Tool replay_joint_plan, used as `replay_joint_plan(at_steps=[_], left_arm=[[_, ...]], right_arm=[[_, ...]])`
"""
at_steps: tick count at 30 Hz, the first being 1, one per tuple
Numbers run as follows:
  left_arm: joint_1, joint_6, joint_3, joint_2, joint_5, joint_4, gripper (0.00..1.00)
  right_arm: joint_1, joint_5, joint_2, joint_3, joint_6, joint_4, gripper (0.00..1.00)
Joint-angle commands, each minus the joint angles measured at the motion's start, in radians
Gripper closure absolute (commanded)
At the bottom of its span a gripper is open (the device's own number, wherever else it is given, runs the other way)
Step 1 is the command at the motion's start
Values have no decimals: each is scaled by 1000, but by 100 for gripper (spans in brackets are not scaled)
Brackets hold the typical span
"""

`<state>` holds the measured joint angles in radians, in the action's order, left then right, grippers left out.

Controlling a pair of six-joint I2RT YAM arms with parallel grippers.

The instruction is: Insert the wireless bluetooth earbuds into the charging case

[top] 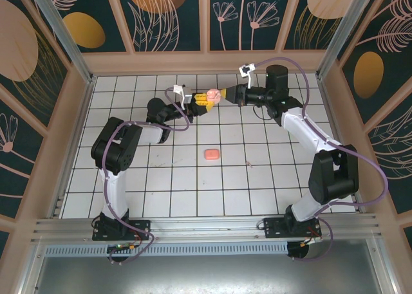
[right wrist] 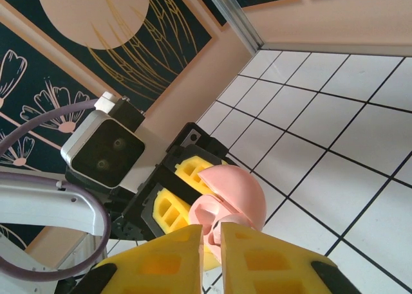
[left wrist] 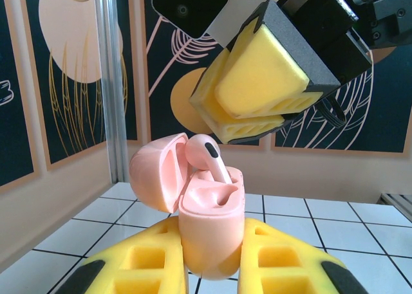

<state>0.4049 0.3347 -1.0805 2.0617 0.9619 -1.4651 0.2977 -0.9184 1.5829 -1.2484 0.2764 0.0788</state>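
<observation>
A pale pink rounded plastic charging case [left wrist: 212, 233] is gripped upright between the yellow foam pads [left wrist: 129, 263] of the left pincer [left wrist: 209, 249]. It is held above the white tiled surface [top: 257, 178] with its hinged lid [left wrist: 154, 172] swung open. A small salmon-pink plastic earbud [left wrist: 209, 154] is seen standing tilted in the open case, its head raised above the rim. The right pincer [left wrist: 257, 123] is slightly open, with nothing seen between its pads, just above the earbud; whether it touches cannot be told. A coral rounded-rectangular pod [top: 212, 154] is seen lying on the surface, well apart from both pincers.
</observation>
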Motion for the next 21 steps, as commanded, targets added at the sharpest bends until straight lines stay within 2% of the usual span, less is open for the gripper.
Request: replay_joint_plan(at_steps=[1,21], left_arm=[[-1,7,-27,-40,15,-18,85],[-1,5,-29,-41,15,2,86]], right_arm=[[13,-31,10,-27,-2,6,87],[43,-54,44,-86,-83,-121,94]])
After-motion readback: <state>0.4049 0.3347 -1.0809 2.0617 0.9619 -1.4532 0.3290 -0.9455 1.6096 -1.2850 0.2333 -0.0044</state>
